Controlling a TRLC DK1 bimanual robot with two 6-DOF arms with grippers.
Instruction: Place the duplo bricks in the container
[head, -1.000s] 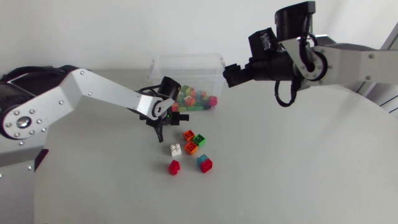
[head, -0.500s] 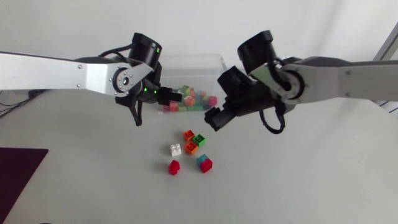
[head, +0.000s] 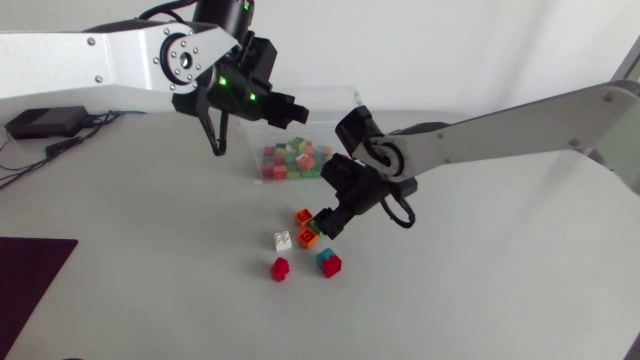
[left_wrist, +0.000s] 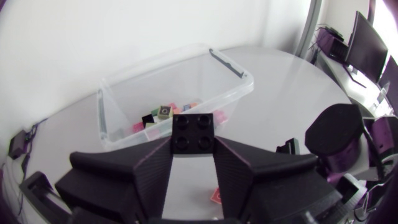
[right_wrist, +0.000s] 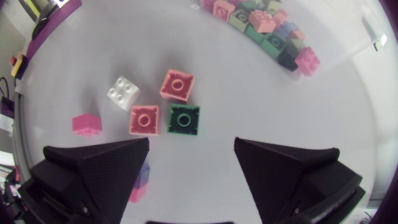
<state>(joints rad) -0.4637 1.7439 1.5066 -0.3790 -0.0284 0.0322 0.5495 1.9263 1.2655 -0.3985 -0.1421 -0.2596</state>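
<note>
The left gripper (left_wrist: 193, 148) is closed on a black duplo brick (left_wrist: 193, 127), its two wedge fingers pressing the brick's opposite sides with the studs facing the wrist camera. It hangs above the table (head: 480, 280), at the near edge of the clear container (left_wrist: 231, 65), which already has a heap of mixed coloured bricks (head: 295, 160) at its bottom. The right gripper (right_wrist: 191, 152) is spread wide and holds nothing; its fingers (right_wrist: 99, 165) hover low over the loose bricks in front of the container without touching any. Just ahead of the gap between them lies a green brick (right_wrist: 184, 119), touching an orange brick (right_wrist: 144, 119) at its side, with an orange-red brick (right_wrist: 177, 85) just beyond the pair. A white brick (right_wrist: 122, 91) sits near them, a red brick (right_wrist: 86, 124) a little apart, and a teal-and-red stack (head: 328, 263) lies partly hidden under one finger.
</note>
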